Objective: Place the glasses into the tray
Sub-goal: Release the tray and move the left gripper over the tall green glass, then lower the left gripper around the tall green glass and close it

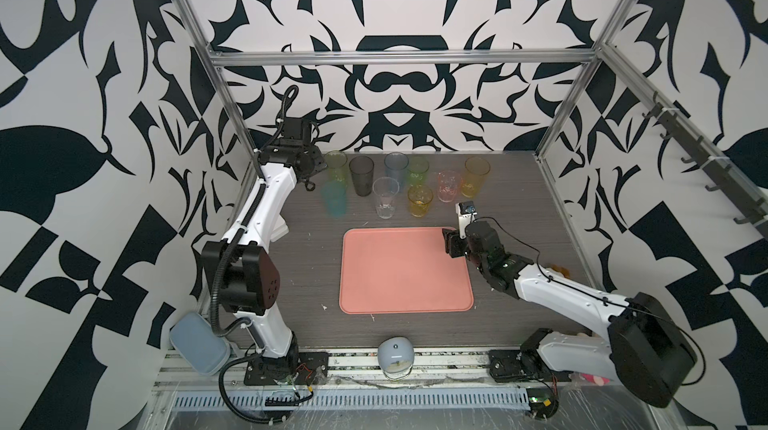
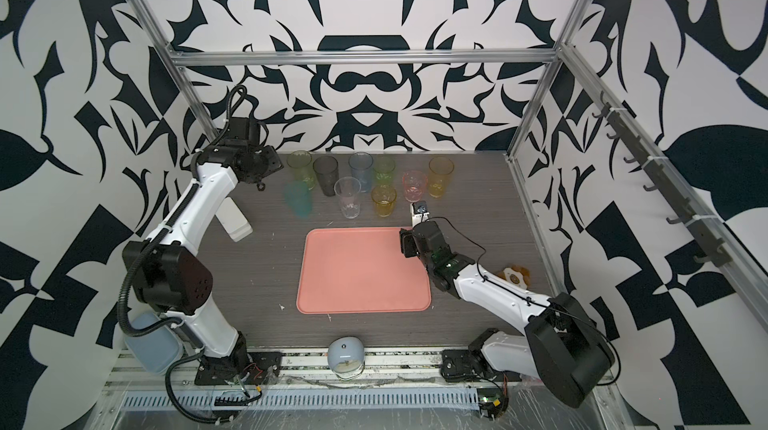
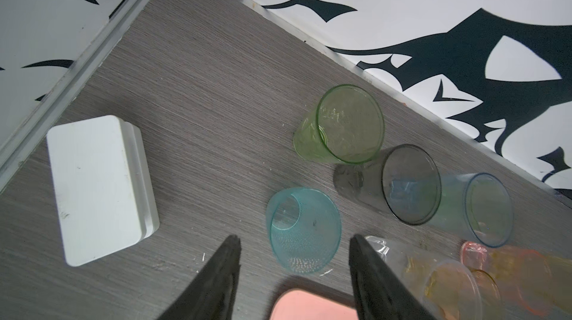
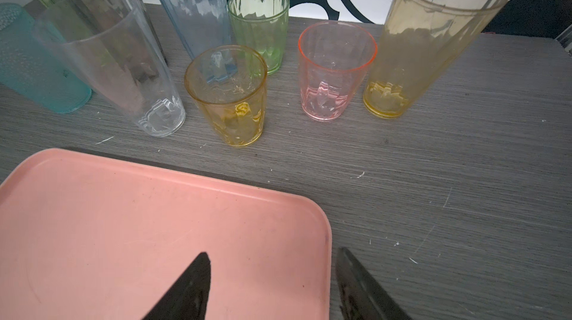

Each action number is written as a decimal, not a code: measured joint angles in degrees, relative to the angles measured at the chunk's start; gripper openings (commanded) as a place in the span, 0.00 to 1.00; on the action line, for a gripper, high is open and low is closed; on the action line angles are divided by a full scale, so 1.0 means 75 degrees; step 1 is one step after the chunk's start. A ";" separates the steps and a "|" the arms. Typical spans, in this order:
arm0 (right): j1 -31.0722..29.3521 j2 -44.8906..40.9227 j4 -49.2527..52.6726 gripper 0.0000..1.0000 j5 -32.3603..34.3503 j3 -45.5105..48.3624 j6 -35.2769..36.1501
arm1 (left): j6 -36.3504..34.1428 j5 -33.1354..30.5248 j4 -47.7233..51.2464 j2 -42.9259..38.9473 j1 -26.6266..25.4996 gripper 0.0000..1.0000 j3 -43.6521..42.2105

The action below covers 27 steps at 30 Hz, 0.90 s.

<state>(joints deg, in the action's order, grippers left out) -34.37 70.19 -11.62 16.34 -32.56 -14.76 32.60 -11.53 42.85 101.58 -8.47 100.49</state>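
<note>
Salmon-pink tray lying flat, glasses standing clustered just beyond its far edge, left gripper hovering by the teal tumbler, jaws parted, gripping nothing, right gripper hanging over the tray's far right corner, jaws parted, gripping nothing

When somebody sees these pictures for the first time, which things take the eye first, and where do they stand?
The bold black-and-white patterned walls around the cell strike first. Next comes the flat salmon-pink rectangular tray in the middle of the grey wood-grain table, with no glass in it, and behind it, along the far edge, the cluster of tinted transparent tumblers.
</note>
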 measured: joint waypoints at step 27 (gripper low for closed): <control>0.0000 0.1221 0.0172 0.66 0.0417 -0.0653 0.0172 | -0.0248 0.0289 0.1189 0.3130 0.0064 0.59 0.3063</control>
<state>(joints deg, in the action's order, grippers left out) -34.37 79.35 -10.33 19.46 -37.45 -13.47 30.74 -9.37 51.77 125.05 -7.99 123.46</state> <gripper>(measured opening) 0.660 0.597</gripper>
